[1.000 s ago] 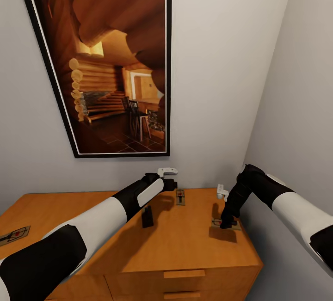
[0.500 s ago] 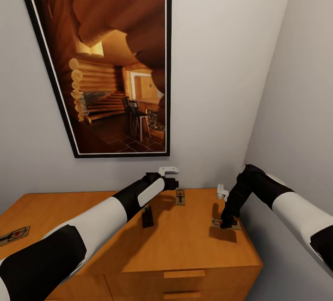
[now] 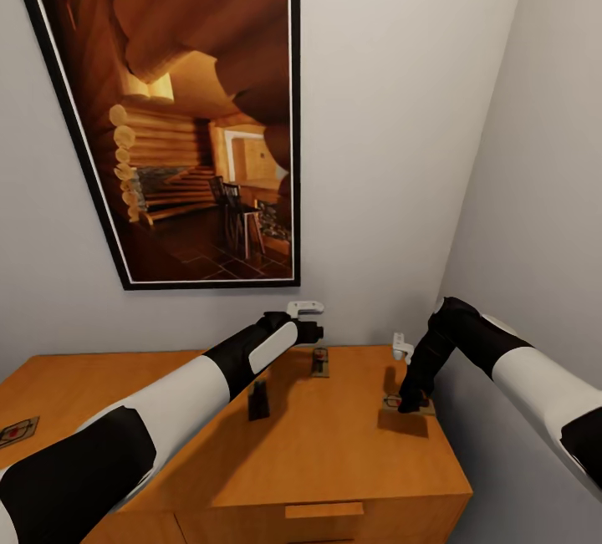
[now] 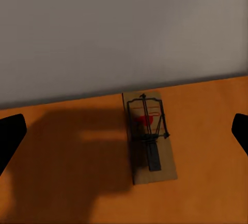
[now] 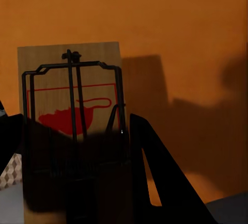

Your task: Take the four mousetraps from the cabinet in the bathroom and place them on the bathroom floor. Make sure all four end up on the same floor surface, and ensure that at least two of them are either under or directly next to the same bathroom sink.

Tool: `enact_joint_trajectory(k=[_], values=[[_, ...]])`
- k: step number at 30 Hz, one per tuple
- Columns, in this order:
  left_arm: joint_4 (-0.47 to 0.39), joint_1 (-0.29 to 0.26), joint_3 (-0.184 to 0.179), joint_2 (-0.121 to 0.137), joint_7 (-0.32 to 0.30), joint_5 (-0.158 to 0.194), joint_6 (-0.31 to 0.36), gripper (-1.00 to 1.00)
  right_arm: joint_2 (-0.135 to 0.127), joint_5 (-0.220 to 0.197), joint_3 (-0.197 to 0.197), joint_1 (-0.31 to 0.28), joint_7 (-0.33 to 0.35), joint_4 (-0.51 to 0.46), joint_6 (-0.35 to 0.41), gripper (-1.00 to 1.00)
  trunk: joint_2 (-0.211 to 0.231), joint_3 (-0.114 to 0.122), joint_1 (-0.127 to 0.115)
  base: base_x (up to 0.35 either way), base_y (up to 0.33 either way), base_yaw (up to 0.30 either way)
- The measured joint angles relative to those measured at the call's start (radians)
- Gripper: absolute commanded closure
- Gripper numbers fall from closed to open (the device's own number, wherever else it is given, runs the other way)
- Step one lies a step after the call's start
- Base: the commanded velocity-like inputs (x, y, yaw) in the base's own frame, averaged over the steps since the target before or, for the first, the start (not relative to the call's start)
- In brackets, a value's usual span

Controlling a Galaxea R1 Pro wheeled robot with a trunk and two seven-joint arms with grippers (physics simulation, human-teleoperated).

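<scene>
Above the smooth top of the orange-brown wooden drawer cabinet (image 3: 334, 444), my right gripper (image 3: 410, 404) holds a flat tan wooden mousetrap (image 5: 72, 126) with dark wire and a red mark near the right edge. My left gripper (image 3: 315, 333), spread wide, hovers above a second mousetrap (image 4: 149, 136) lying by the wall. A third mousetrap (image 3: 17, 430) lies far left.

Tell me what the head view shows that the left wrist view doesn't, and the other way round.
Head view alone: the framed picture, both arms, the right gripper holding up a mousetrap by the cabinet's right edge, another trap at far left. Left wrist view alone: the wire and red mark on the back mousetrap, between the left gripper's spread fingertips. Both: that trap, the cabinet top, the wall.
</scene>
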Motion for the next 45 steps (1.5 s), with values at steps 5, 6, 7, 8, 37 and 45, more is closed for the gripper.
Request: enact_joint_trajectory(k=[5,6,7,8,37,45], values=[[0.0,0.0,0.0,0.0,0.0,0.0,0.0,-1.0,0.0,0.0,0.0,0.0,0.0,0.0,-0.001,1.0,0.0,0.0,0.0,0.062,-0.063,0.0],[0.0,0.0,0.0,0.0,0.0,0.0,0.0,-1.0,0.0,0.0,0.0,0.0,0.0,0.0,-0.001,1.0,0.0,0.0,0.0,0.124,-0.128,0.0],[0.0,0.0,0.0,0.0,0.0,0.0,0.0,-1.0,0.0,0.0,0.0,0.0,0.0,0.0,-0.001,1.0,0.0,0.0,0.0,0.079,-0.082,0.0],[0.0,0.0,0.0,0.0,0.0,0.0,0.0,-1.0,0.001,0.0,0.0,0.0,0.0,0.0,-0.001,1.0,0.0,0.0,0.0,0.051,-0.052,0.0],[-0.001,0.0,-0.001,0.0,0.0,0.0,-0.002,-1.0,0.001,0.0,0.001,0.0,0.001,0.0,-0.002,1.0,0.0,0.0,0.0,0.045,-0.005,0.0],[0.0,0.0,0.0,0.0,0.0,0.0,-0.002,-1.0,0.001,0.0,0.001,0.0,0.001,0.0,-0.002,1.0,0.0,0.0,0.0,0.013,0.0,0.0]])
